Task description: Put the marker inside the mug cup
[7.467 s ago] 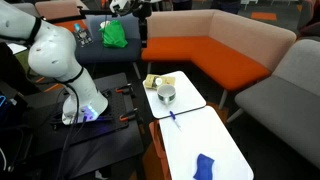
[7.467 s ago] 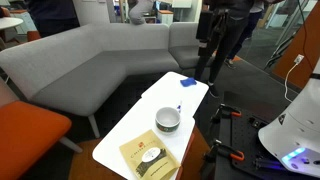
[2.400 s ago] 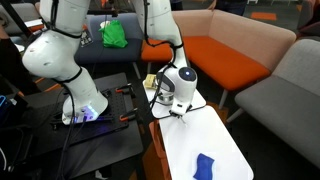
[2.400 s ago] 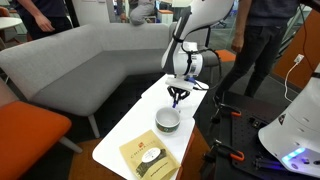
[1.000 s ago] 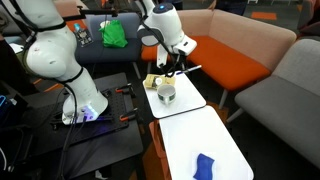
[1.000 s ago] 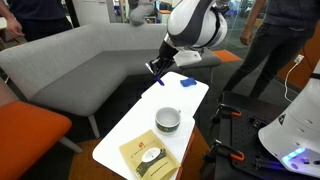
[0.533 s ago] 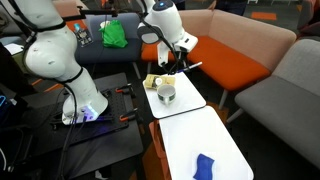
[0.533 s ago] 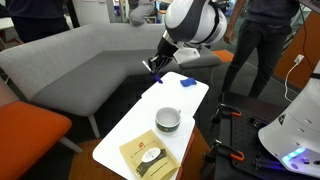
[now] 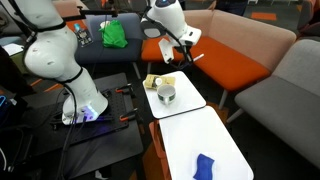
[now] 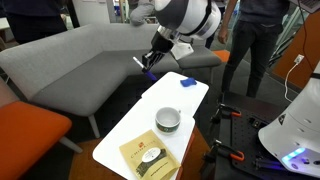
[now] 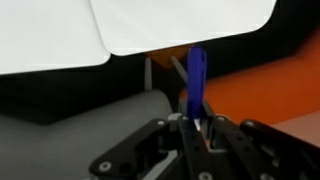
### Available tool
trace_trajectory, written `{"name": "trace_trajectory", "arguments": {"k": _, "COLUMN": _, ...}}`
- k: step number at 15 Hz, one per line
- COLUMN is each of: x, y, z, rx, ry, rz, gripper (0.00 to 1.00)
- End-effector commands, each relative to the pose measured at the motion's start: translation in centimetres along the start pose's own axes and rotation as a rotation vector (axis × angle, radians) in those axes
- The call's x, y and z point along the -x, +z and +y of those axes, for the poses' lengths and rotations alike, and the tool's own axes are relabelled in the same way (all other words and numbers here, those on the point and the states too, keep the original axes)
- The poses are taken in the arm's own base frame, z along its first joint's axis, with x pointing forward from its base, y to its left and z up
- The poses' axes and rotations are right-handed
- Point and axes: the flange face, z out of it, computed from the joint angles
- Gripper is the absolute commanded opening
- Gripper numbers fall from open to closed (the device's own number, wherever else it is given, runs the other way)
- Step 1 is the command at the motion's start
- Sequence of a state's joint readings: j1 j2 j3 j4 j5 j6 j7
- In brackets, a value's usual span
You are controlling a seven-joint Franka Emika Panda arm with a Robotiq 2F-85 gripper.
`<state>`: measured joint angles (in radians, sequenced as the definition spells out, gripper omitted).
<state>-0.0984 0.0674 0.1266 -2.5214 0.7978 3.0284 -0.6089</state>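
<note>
Trouble: let go too soon and the thin blue marker (image 11: pixel 196 75), squeezed in your black gripper (image 10: pixel 150 63) at the upper middle of an exterior view, falls and misses the round grey mug (image 10: pixel 168 120) lower down on the white table (image 10: pixel 186 100).

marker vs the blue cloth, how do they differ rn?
The marker is a thin straight stick; the blue cloth is a soft crumpled patch. The marker is clamped in the gripper, up in the air; the cloth lies loose on the white table. Both are blue.
</note>
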Motion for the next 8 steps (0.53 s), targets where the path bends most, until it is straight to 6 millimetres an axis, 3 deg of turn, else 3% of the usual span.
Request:
{"name": "trace_trajectory", "arguments": {"k": 1, "x": -1.7, "y": -0.1, "z": 0.0, "rx": -0.124, "ry": -0.159, "rz": 0.000, "gripper": 0.04}}
{"name": "trace_trajectory", "arguments": {"k": 4, "x": -0.9, "y": 1.5, "z": 2.4, "rx": -0.216, "ry": -0.304, "rz": -0.020, "gripper": 0.04}}
{"name": "trace_trajectory", "arguments": {"k": 8, "x": 2.4, "y": 4.9, "z": 6.3, "rx": -0.328, "ry": -0.493, "rz": -0.023, "gripper": 0.04}}
